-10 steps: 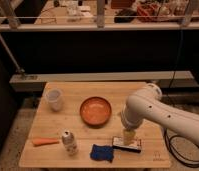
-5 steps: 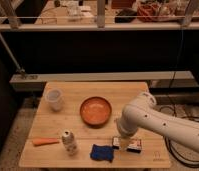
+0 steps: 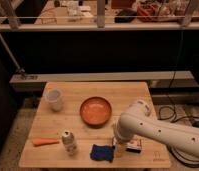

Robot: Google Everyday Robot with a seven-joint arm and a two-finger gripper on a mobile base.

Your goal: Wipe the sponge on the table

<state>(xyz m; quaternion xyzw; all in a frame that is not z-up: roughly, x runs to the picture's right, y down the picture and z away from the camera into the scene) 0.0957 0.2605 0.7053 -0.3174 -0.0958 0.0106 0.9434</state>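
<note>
- The arm (image 3: 148, 127) has swung left and lower, setting the pincer (image 3: 121, 148) just right of the sponge (image 3: 101, 152).
- The pincer gapes apart, holding nothing.
- The sponge lies near the desk's (image 3: 93, 92) front edge, beside the can (image 3: 69, 142).

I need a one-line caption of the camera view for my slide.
Robot's open gripper poised beside the blue sponge on the wooden table, orange bowl beyond.

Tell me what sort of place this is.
Probably a robotics lab or workshop, not a home: cables trail beside the wooden table, and cluttered benches stand behind a rail. The gripper hangs low beside the sponge.
</note>
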